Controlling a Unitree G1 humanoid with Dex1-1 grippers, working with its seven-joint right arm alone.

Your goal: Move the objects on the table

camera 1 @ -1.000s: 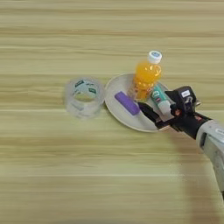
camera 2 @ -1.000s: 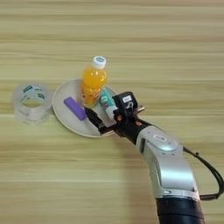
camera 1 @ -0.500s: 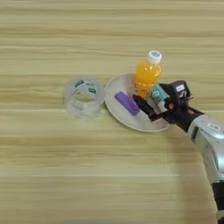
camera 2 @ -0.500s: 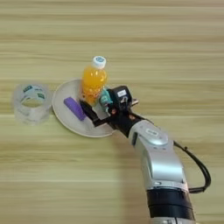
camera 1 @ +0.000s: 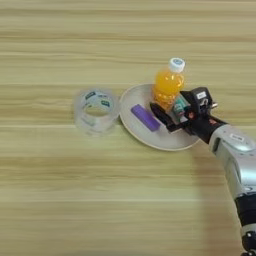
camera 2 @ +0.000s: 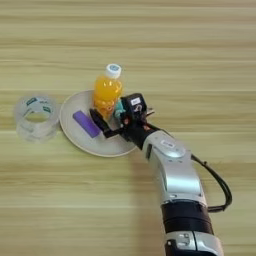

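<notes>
A small bottle of orange juice (camera 1: pixel 167 86) with a white cap stands upright at the far rim of a pale round plate (camera 1: pixel 150 140) on the wooden table (camera 1: pixel 75 190). My right gripper (camera 1: pixel 178 111) reaches in from the right over the plate's right side, just in front of the bottle. Its two black fingers are open around the short teal-and-white tube (camera 1: pixel 179 106), also visible in the right eye view (camera 2: pixel 120 108). The tube lies on the plate, close beside the bottle's base; whether they touch I cannot tell.
A flat purple block (camera 1: pixel 145 117) lies on the plate, left of the gripper's lower finger. A clear roll of tape (camera 1: pixel 96 111) stands left of the plate, close to its rim. The silver forearm (camera 2: pixel 172 165) runs down to the bottom edge.
The gripper has moved left, from the plate's right rim to over the plate and closer to the bottle. Bottle, purple block and tape roll have stayed put.
</notes>
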